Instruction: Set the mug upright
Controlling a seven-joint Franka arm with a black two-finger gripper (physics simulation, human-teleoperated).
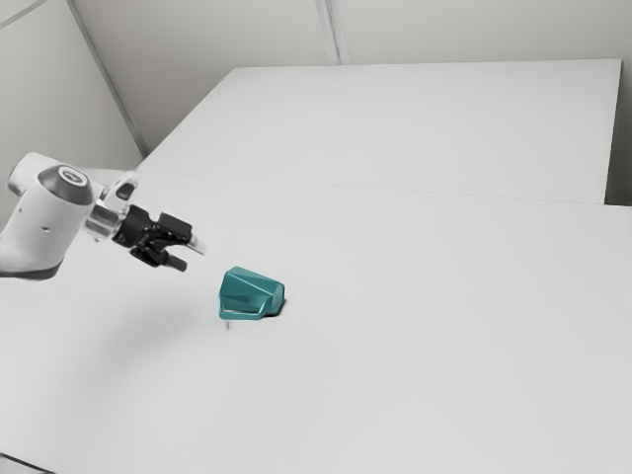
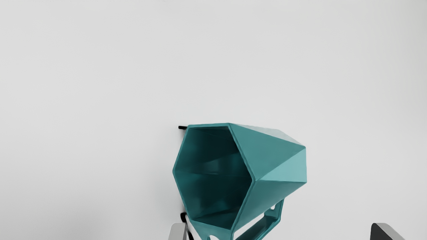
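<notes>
The teal, faceted mug point(image 1: 253, 293), with its six-sided mouth and angular loop handle point(image 2: 267, 224), lies on its side on the smooth white worktop point(image 1: 425, 346). In the exterior view it is toward the exterior view's right from the black two-finger gripper point(image 1: 191, 255), which hangs above the worktop at the end of the white arm point(image 1: 38, 227), well apart from the mug. The fingers point(image 2: 177, 232) are spread wide, with nothing held between them. From the wrist, the mug shows ahead of the fingertips and lined up mostly with the space between them, though off-centre: its mouth end sits by the line of one finger, while its narrower base end points toward the other finger's side and stops short of it. The mouth is turned enough toward the hand's camera that the dark inside can be seen (a good look right into it, in fact). The handle slants along the side of the mug nearer the fingertips, part of it cut off by the edge of the wrist view. Small black marks point(image 2: 182, 127) show just beside the rim; I can't tell what they are. In the exterior view, the mouth end faces the exterior view's left and the base the exterior view's right.
</notes>
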